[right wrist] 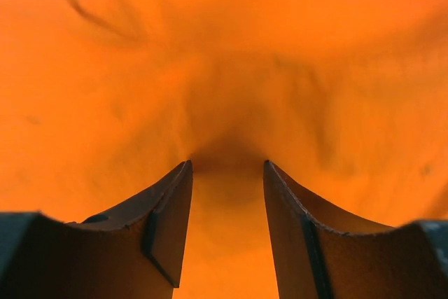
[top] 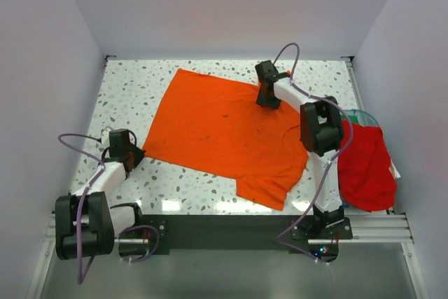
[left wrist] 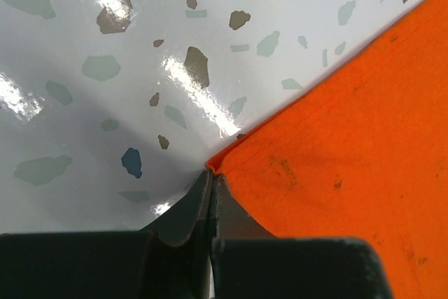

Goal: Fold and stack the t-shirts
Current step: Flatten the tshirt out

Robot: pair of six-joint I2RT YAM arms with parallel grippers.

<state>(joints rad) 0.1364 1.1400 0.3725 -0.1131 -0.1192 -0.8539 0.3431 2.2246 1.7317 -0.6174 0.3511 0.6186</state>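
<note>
White speckled surface (top: 133, 89) carries the whole job, and the orange t-shirt (top: 217, 127) takes up its middle. It lies open and nearly flat, both sleeves out, with no fold made in it that I can see. The red t-shirt (top: 367, 166) lies to the right of the orange one, well apart from its body. It is a loose crumpled heap, draped partly over the clear teal-rimmed bin (top: 360, 113), and it is not spread out or folded either.

The left claw (left wrist: 211, 176) is at the orange shirt's near-left corner, pressed together and pinching the hem right at the tip. The right claw (right wrist: 227, 167) is at the orange shirt's far edge, close to the far sleeve. Its fingers are spread, with a pucker of cloth between them, and they are not visibly clamped.

I judge the task barely begun. The first fold of the orange shirt is being set up, and the red shirt and the stacking all remain.
</note>
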